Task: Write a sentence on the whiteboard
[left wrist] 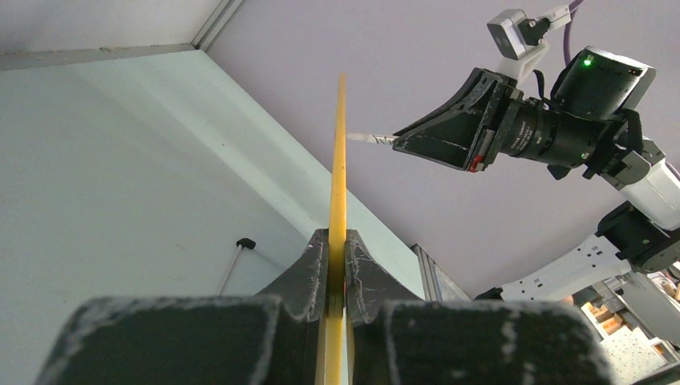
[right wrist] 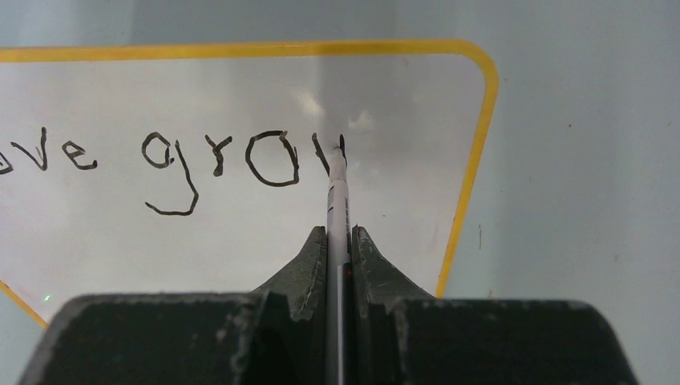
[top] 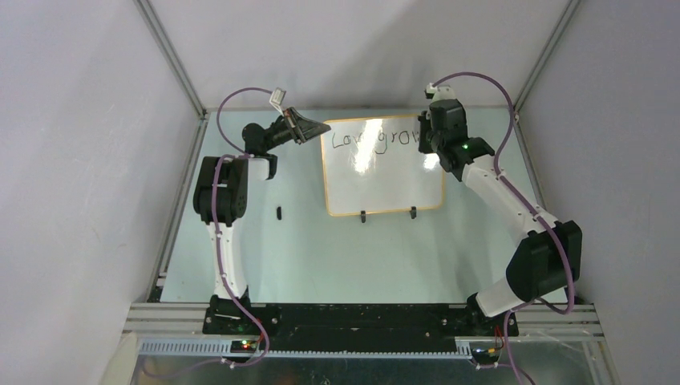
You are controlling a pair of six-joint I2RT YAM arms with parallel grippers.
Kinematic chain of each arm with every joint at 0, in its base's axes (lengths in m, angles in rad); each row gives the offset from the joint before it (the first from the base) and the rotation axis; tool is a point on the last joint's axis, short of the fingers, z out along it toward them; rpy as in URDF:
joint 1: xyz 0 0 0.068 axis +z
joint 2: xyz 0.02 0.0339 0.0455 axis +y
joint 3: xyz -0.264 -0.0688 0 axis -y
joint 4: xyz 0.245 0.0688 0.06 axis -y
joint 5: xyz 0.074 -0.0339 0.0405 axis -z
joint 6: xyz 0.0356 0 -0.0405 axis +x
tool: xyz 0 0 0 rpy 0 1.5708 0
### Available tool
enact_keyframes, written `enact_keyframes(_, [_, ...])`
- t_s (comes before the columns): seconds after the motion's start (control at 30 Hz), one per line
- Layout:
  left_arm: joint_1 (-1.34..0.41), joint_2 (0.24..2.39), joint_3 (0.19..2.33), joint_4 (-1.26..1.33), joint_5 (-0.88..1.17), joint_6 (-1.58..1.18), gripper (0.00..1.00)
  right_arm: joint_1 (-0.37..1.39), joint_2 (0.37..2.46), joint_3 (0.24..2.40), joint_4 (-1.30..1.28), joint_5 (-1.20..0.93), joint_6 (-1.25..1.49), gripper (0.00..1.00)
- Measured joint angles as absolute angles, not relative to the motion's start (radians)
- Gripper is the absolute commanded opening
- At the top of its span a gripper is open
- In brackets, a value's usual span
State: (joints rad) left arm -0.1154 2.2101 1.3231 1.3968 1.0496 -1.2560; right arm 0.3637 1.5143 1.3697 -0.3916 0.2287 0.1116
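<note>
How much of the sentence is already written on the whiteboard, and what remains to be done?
Done: the sentence reads "Love gro" along the top of the whiteboard. In hand: the right gripper is shut on the marker, its tip at a first stroke after the "o", while the left gripper clamps the board's rim. Left: the rest of that word and whatever follows; the board below is blank.

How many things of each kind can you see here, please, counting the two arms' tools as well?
whiteboard: 1, its rim clamped in the left tool
marker: 1, held in the right tool
small black piece: 1, lying loose left of the board
tools: 2
Total: 5
</note>
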Motion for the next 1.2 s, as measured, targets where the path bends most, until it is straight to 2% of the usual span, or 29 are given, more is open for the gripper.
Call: enact_keyframes(1.2, [-0.115, 2.21, 1.323, 1.396, 1.049, -1.256, 0.0, 0.351, 1.526, 1.386, -0.391, 0.23, 0.112, 0.0])
